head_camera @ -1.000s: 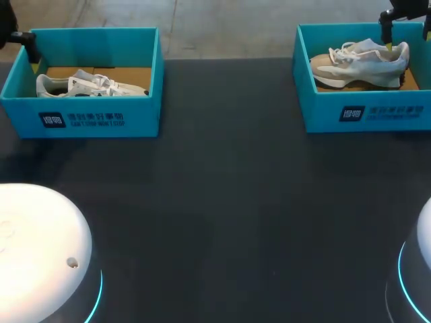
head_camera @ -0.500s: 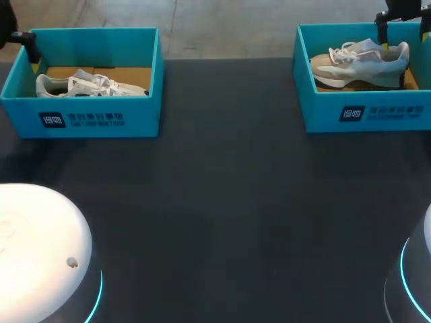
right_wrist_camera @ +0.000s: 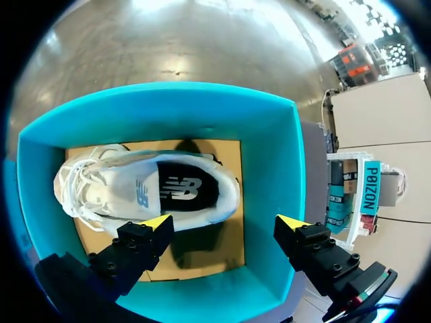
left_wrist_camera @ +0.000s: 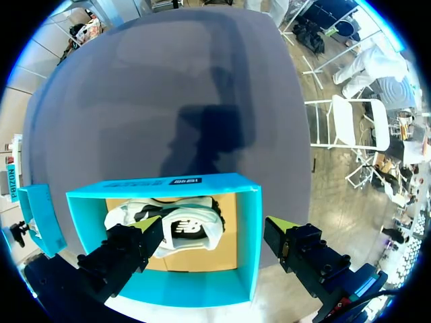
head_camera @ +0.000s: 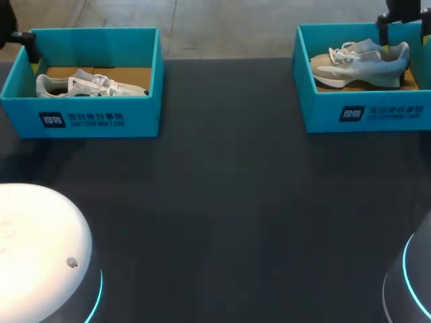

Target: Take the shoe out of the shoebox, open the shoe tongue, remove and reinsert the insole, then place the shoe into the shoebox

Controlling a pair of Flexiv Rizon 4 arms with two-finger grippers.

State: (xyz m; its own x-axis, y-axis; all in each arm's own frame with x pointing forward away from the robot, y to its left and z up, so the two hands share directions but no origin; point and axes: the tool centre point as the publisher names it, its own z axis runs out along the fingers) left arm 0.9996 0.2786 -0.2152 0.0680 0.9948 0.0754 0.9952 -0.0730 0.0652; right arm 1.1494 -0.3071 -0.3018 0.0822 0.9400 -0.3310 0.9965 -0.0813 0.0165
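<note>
Two teal shoeboxes stand at the far corners of the dark table. The left shoebox (head_camera: 94,114) holds a white shoe (head_camera: 87,84) standing upright. In the right shoebox (head_camera: 363,111) a beige and grey shoe (head_camera: 360,64) stands upright, heel to the right. My left gripper (left_wrist_camera: 215,229) hangs open above the left shoebox (left_wrist_camera: 249,235), one finger over the white shoe (left_wrist_camera: 172,225) and the other outside the box wall. My right gripper (right_wrist_camera: 225,223) is open above the right shoebox (right_wrist_camera: 276,168), just beside the heel of the shoe (right_wrist_camera: 148,192). Neither gripper touches anything.
The dark table (head_camera: 222,202) stretches bare between the two boxes. The white domed bases of my arms sit at the near left (head_camera: 40,249) and near right (head_camera: 417,282) corners.
My right gripper has come down slightly toward the heel of the beige shoe. The left arm, both shoes and both boxes have not moved.
</note>
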